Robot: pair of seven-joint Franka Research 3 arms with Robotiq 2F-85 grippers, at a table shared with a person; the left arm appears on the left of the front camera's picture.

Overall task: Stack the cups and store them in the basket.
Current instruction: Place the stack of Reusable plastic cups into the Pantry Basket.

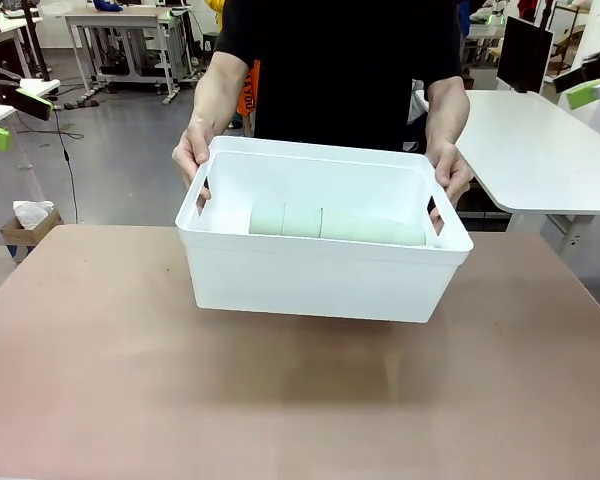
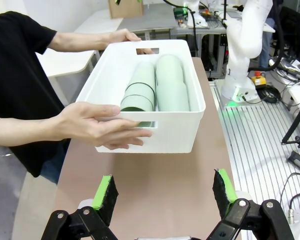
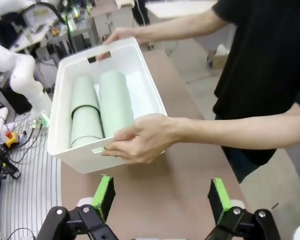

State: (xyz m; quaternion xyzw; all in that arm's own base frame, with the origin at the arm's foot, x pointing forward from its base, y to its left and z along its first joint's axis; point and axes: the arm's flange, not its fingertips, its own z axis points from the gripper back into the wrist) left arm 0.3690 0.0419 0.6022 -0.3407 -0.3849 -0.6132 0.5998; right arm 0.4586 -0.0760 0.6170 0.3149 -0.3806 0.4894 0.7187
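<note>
The large white rectangular plastic basket (image 1: 325, 265) with a rolled rim and slot handles is held by a person in a black short-sleeved shirt, who stands at the far side of the brown table (image 1: 280, 400). One hand (image 1: 192, 152) grips the short side at picture left in the front view, and the other hand (image 1: 450, 168) grips the short side at picture right. The basket seems to be lifted a little above the table, because a shadow lies under it, but I cannot tell this for sure.

Inside the basket lie the pale mint-green tapered plastic cups (image 1: 335, 222), on their sides on the bottom. In the left wrist view they form two stacked rows (image 2: 157, 87) next to each other, running along the length of the basket. The right wrist view shows the same two rows (image 3: 100, 107), with the person's hand (image 3: 140, 140) on the near handle.

The left gripper (image 2: 165, 192) is wide open, its green pads well apart, and it holds nothing; it hangs over the bare table, apart from the basket. The right gripper (image 3: 162, 197) is also wide open and holds nothing, above the table near the basket's short side
</note>
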